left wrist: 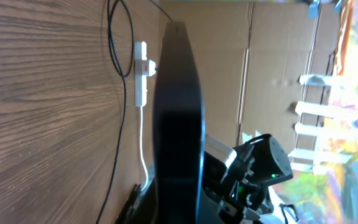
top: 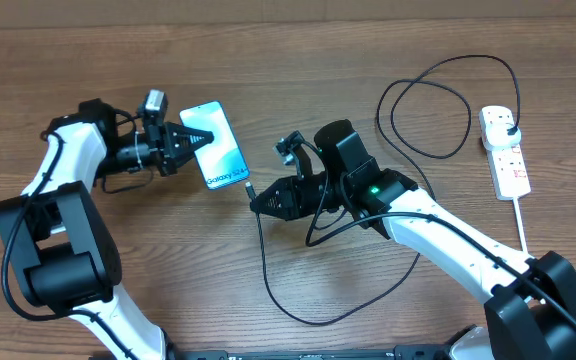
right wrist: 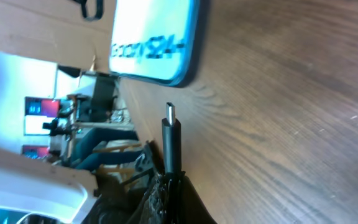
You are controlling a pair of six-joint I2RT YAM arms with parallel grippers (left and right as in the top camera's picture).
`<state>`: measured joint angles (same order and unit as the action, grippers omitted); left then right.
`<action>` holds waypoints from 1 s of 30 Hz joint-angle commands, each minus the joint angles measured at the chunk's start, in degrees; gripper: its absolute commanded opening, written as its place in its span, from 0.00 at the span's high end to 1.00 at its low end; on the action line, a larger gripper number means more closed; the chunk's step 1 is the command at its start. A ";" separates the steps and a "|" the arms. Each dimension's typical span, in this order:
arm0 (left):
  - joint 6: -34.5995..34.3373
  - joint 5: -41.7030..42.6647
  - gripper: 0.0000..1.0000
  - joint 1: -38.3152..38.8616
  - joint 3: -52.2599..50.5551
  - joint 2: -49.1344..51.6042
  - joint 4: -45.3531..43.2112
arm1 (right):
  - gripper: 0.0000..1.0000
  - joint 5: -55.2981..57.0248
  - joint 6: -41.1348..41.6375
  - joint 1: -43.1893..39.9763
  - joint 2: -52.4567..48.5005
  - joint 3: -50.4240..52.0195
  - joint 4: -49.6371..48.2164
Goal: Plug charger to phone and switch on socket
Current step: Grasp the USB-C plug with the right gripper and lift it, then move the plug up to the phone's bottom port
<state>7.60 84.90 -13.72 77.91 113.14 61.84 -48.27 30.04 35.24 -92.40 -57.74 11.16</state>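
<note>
Left gripper (top: 186,141) is clenched on the phone (top: 218,146), one finger on the screen and one on the back at the end away from the lettering. From the left wrist camera the phone is a dark edge-on slab (left wrist: 179,124) filling the middle, so I cannot tell whether it is held level or is tipped up a little.

My right gripper (top: 259,199) is clamped on the charger (top: 268,270) just behind its connector (right wrist: 171,134). The bare metal tip pokes out past my fingers (right wrist: 160,193). It points at the phone's lettered end, close to it but apart, with a strip of table showing between them.

From my right grip the cable drops toward the table's near edge and sweeps under my right arm. It then loops wide at the far side and ends in the plug head (top: 509,124). That head sits in the end outlet of the socket (top: 505,152), well to the right of the phone. A white cord (top: 521,225) leaves the socket's other end.

Brown wood grain covers the table. Cardboard (left wrist: 278,62) stands behind it in the left wrist view. A green light (top: 374,190) glows on my right arm.

On the light-blue screen (right wrist: 154,37) I read "Galaxy S24" in dark letters.
</note>
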 commanded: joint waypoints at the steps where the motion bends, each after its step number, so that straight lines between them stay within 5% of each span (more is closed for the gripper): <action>1: 0.96 4.24 0.96 0.94 -0.07 -0.74 -2.60 | 0.96 -4.37 1.66 -0.13 1.22 -0.52 -0.57; 18: -12.31 5.68 0.96 1.01 -0.07 -0.74 -9.81 | 0.96 -3.28 8.52 -0.17 0.90 -0.50 -5.09; 30: -12.81 5.68 0.96 1.01 -0.07 -0.74 -11.72 | 0.96 0.50 15.50 -0.11 0.87 0.02 -7.76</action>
<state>-4.56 87.05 -12.73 77.91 113.14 50.43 -49.74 41.78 35.24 -92.40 -57.76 4.60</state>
